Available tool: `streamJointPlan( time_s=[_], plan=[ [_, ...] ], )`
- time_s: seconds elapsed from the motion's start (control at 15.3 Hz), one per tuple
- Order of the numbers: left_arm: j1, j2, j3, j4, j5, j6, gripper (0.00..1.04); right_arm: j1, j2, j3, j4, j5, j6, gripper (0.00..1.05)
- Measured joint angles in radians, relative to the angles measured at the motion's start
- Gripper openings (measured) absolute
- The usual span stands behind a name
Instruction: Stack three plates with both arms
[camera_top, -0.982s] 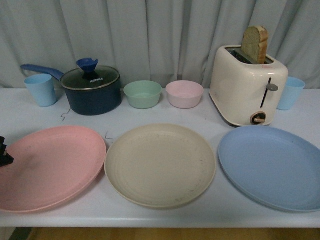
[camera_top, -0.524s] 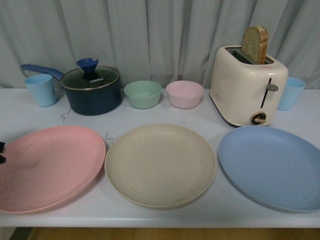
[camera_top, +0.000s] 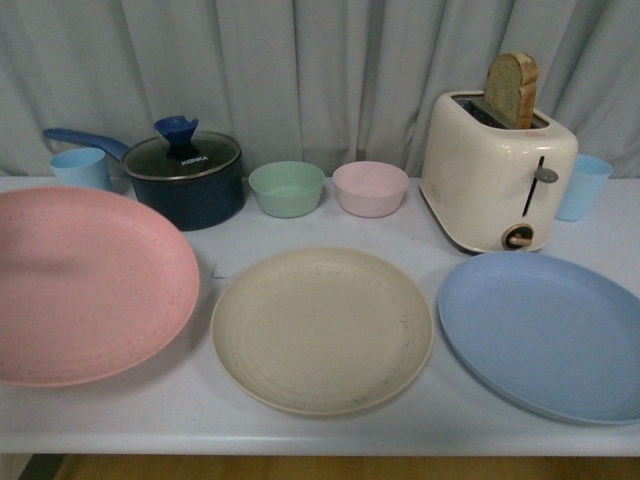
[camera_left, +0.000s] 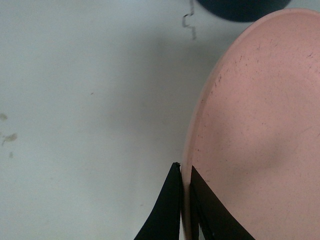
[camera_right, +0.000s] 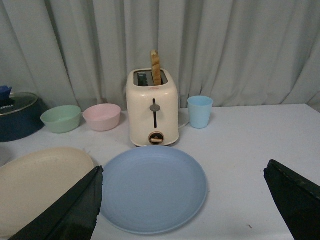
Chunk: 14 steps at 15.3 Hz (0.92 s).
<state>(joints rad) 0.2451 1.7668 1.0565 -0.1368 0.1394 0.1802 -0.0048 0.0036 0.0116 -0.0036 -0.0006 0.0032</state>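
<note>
**While my left fingers pinch the pink plate, my right hangs wide short of the blue one**

Where my left wrist camera looks down, my left gripper (camera_left: 184, 168) is nearly closed, its two dark fingers clamped on either side of the pink plate's (camera_left: 255, 125) rim, one above and one below. From the front that plate (camera_top: 85, 285) sits at the left end of the table (camera_top: 400, 225), raised and tilted toward the camera. It casts a shadow beneath it, and its far edge covers the lower part of a pale blue cup (camera_top: 80, 167). Its right edge stops just short of the cream plate (camera_top: 322, 330), which lies flat in the middle. The blue plate (camera_top: 545, 335) lies flat to the right, apart from the cream one.

My right gripper (camera_right: 183, 169) is spread wide and grips nothing, and the blue plate (camera_right: 152, 190) shows between its fingers on the table ahead.

Behind the plates stand a lidded dark pot (camera_top: 185, 180), a green bowl (camera_top: 286, 188), a pink bowl (camera_top: 370, 187) and a cream toaster (camera_top: 495, 170) with a bread slice (camera_top: 511, 88) poking out.
</note>
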Motion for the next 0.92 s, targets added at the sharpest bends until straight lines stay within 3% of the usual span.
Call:
streamJointPlan(
  time_s=[0.26, 0.52, 0.65, 0.92],
  plan=[
    [-0.269, -0.049, 0.060, -0.064, -0.093, -0.157, 0.03, 0.000, 0.000, 0.000, 0.000, 0.000, 0.000, 0.98],
    [-0.505, 0.047, 0.162, -0.064, -0.106, -0.268, 0.03, 0.000, 0.000, 0.000, 0.000, 0.000, 0.000, 0.98],
    [-0.551, 0.114, 0.190, -0.069, -0.085, -0.308, 0.03, 0.000, 0.000, 0.000, 0.000, 0.000, 0.000, 0.98],
    [-0.536, 0.213, 0.214, -0.057, -0.097, -0.338, 0.03, 0.000, 0.000, 0.000, 0.000, 0.000, 0.000, 0.98]
  ],
)
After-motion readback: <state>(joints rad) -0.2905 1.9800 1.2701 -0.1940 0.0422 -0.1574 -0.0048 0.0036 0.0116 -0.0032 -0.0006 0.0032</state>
